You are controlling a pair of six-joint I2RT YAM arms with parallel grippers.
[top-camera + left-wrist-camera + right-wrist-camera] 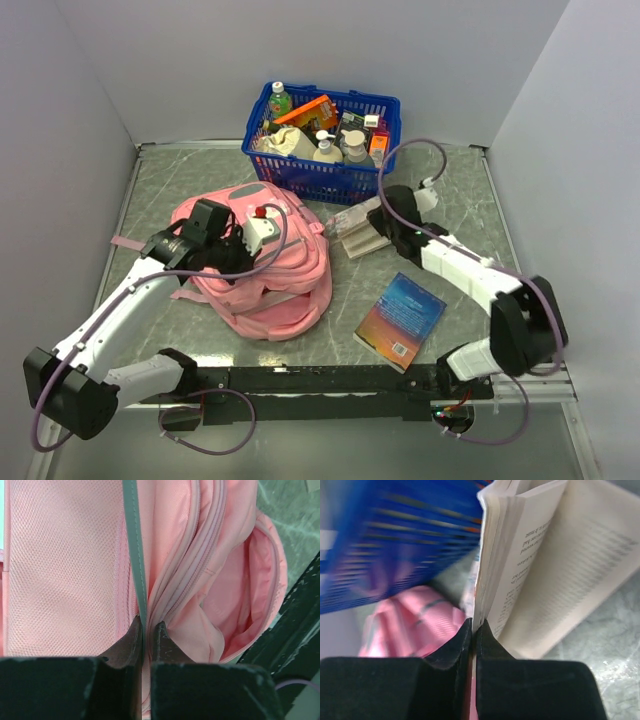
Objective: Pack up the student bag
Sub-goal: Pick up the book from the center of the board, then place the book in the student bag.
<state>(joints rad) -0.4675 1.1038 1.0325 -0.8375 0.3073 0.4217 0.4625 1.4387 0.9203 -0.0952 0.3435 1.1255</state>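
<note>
Pink student bag (262, 268) pinched open, book gripped

The bag lies centre-left on the counter (460, 190). The left pincer (148, 631) is clenched on its grey-trimmed zip edge, seemingly to keep a pocket mouth reachable. Just right, the right pincer (474, 630) is clamped on an open book (535, 550) at its edge, likely for packing. A blue basket (322, 170) stands behind.

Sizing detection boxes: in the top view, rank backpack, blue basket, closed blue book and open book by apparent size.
1. pink backpack, largest
2. blue basket
3. closed blue book
4. open book, smallest as seen; the right gripper covers part of it
</note>
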